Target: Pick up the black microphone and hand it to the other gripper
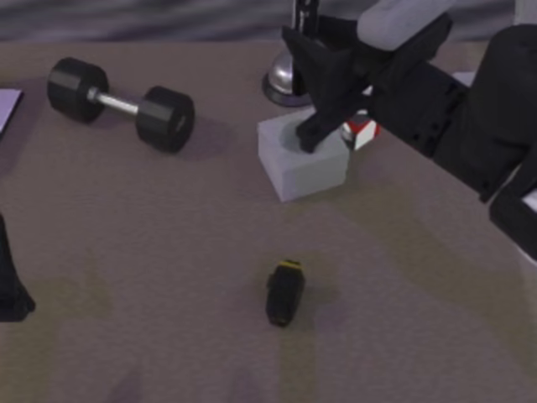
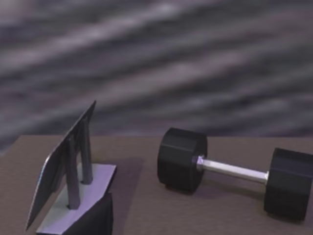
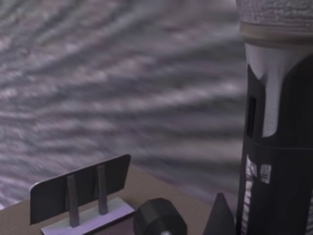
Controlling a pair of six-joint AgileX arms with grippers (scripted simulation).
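The black microphone (image 3: 274, 147) stands upright in the air, very close in the right wrist view, with a grey mesh head above a black body. In the top view its dark lower end (image 1: 313, 134) hangs over the grey block. My right gripper (image 1: 323, 71) is raised at the back centre of the table and shut on the microphone. One of its fingertips (image 3: 220, 218) shows beside the handle. My left gripper (image 1: 13, 302), the other gripper, is parked at the table's left edge. It is open and holds nothing, and one of its fingers (image 2: 95, 218) shows in the left wrist view.
A black dumbbell (image 1: 122, 105) lies at the back left. A grey block (image 1: 289, 172) with a hollow sits mid-table, with a silver dome (image 1: 281, 84) behind it and a red-and-white object (image 1: 362, 132) beside it. A stubby black yellow-banded object (image 1: 285, 292) lies nearer the front. A slanted stand (image 2: 68, 166) is at the far left.
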